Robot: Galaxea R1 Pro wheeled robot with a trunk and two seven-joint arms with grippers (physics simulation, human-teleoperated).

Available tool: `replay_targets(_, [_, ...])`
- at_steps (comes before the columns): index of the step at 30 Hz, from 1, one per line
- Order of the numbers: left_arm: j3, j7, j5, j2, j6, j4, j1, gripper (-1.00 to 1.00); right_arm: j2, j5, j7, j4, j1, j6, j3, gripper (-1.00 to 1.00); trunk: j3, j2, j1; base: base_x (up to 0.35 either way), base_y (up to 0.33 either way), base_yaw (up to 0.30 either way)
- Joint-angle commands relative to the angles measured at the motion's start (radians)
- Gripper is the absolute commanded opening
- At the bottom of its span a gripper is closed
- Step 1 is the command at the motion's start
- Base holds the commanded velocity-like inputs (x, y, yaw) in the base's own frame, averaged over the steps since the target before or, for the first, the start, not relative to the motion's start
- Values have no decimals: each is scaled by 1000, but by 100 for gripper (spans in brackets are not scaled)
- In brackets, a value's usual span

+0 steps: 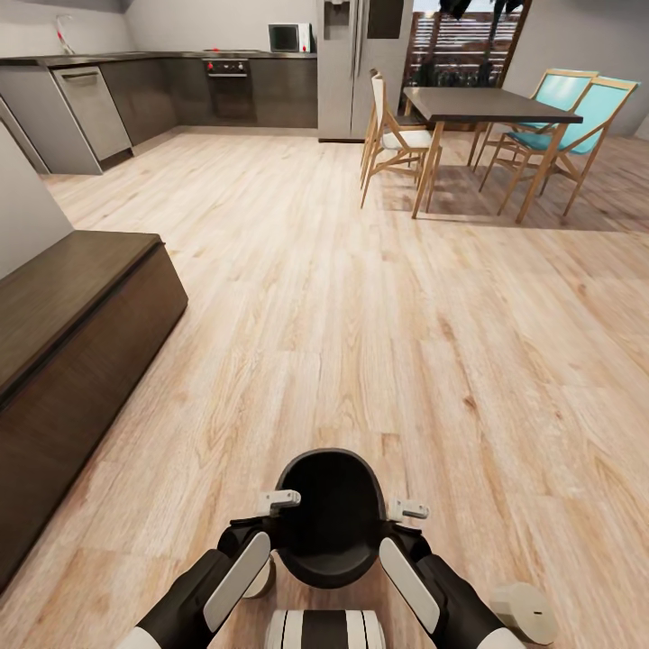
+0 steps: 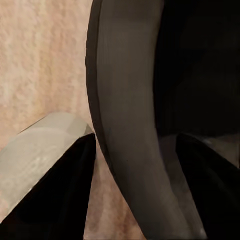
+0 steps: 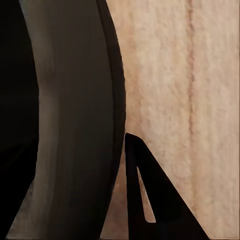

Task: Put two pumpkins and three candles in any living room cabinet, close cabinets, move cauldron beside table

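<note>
Light wood floor [image 1: 361, 297], brown cabinet [image 1: 63, 342] at left, dining table [image 1: 487, 104] upper right. Up close, both grippers [image 2: 135, 150] [image 3: 117, 150] clamped on black cauldron [image 1: 329, 518] rim.

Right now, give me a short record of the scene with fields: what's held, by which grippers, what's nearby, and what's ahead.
held: cauldron, black, mouth up
left gripper: clamped on the cauldron's rim, one finger outside the wall
right gripper: clamped on the opposite rim
left of the robot: cabinet, dark brown, closed
ahead: wood floor, dining table with chairs, kitchen behind
</note>
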State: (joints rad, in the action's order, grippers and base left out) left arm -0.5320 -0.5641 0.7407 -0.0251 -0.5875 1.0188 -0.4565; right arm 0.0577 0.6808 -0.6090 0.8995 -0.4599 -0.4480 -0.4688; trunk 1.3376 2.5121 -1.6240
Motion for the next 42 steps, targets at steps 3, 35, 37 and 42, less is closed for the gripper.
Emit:
replay_targets(3, [-2,-11,5,1,-3,2,-1,-100,-1,5,-11,1,-1,-6,-2,-100,1,0,0,0,0,0])
replay_targets(35, [-1,-11,5,1,-3,11,-1,-100,-1,5,-11,1,-1,-8,-2,-100,-22,-1,3,0,0,0])
replay_targets(37, [-1,-11,5,1,-3,11,-1,-100,-1,5,-11,1,0,-8,-2,-100,-30,-2,4,0,0,0])
replay_targets(42, [-1,-11,5,1,-3,11,-1,-100,-2,5,-11,1,0,-8,-2,-100,-49,-3,6,0,0,0])
